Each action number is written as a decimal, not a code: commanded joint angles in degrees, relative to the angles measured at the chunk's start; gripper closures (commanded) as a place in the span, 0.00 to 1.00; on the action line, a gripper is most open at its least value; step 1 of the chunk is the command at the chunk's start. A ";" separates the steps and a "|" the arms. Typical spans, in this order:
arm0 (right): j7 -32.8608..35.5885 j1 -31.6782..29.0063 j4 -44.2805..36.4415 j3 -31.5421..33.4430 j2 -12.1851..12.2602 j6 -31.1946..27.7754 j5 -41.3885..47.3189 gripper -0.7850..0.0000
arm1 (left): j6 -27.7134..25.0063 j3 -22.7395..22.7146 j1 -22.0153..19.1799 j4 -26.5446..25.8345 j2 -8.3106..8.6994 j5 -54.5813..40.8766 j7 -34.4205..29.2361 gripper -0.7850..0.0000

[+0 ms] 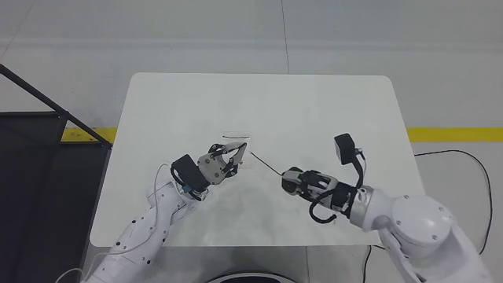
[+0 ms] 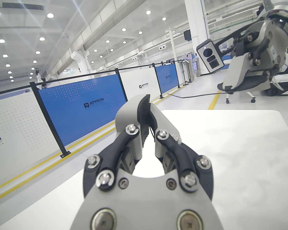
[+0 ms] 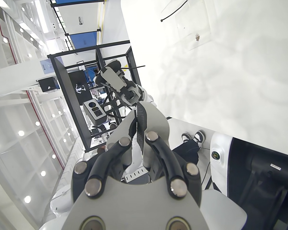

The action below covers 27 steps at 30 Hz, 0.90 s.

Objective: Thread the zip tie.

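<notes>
The zip tie (image 1: 266, 163) — a thin black strip — sticks out of the right gripper (image 1: 284, 177), which is pinched tight on one end above the white table (image 1: 330, 110). Its free end points at the left gripper (image 2: 146, 102), closed too — I can't tell on what.

The left arm (image 1: 145, 232) and right arm (image 1: 409, 220) are glossy white rounded shells with black joints and black cables (image 1: 362, 169). The left gripper (image 2: 147, 100) and right gripper (image 3: 139, 107) have grey metal fingers (image 2: 126, 117), ribbed black pads (image 2: 144, 111), black linkages (image 2: 115, 144) and silver screws (image 2: 132, 129).
</notes>
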 commanded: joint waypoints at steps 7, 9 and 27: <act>-0.59 2.54 0.76 -1.83 -0.41 1.31 1.06 1.00 | 0.00 0.00 0.00 0.00 0.00 0.00 0.00 1.00; -1.03 3.12 1.07 -2.10 -0.55 1.57 1.69 1.00 | 0.00 0.00 0.00 0.00 0.00 0.00 0.00 1.00; -2.55 5.21 2.19 -3.02 -0.99 3.54 3.36 1.00 | 0.00 0.00 0.00 0.00 0.00 0.00 0.00 1.00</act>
